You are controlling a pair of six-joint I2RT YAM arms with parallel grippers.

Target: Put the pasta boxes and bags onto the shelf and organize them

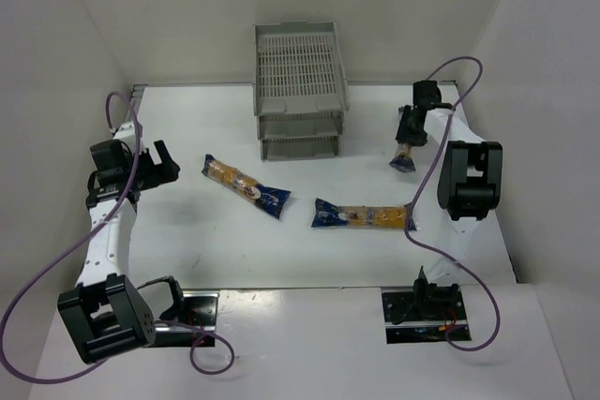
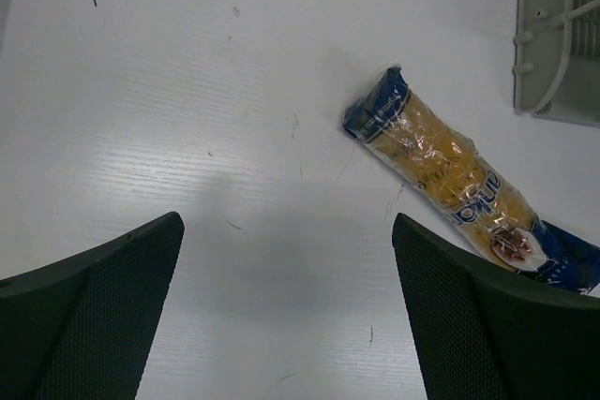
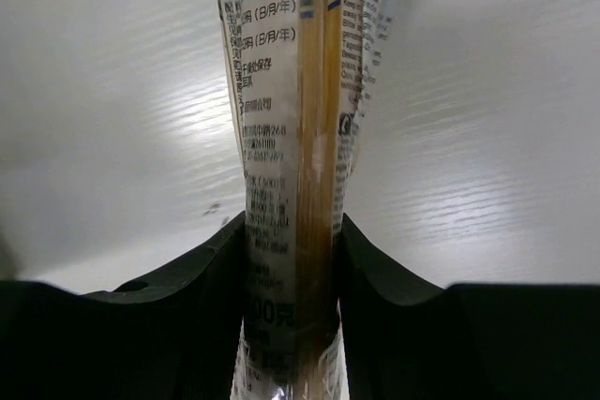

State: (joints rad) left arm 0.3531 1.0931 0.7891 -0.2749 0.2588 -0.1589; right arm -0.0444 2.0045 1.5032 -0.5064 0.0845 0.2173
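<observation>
The grey three-tier shelf (image 1: 298, 91) stands at the back centre. One yellow pasta pack with blue ends (image 1: 246, 186) lies left of centre; it also shows in the left wrist view (image 2: 459, 185). A second pack (image 1: 364, 216) lies right of centre. My right gripper (image 1: 410, 130) is shut on a third pack of long tan pasta (image 3: 295, 166), which hangs down from it to the right of the shelf (image 1: 405, 156). My left gripper (image 1: 165, 162) is open and empty above the table, left of the first pack (image 2: 286, 259).
White walls close in the table on the left, back and right. A corner of the shelf's tray (image 2: 558, 35) shows at the top right of the left wrist view. The arm bases (image 1: 427, 302) and purple cables (image 1: 459, 67) sit at the near edge.
</observation>
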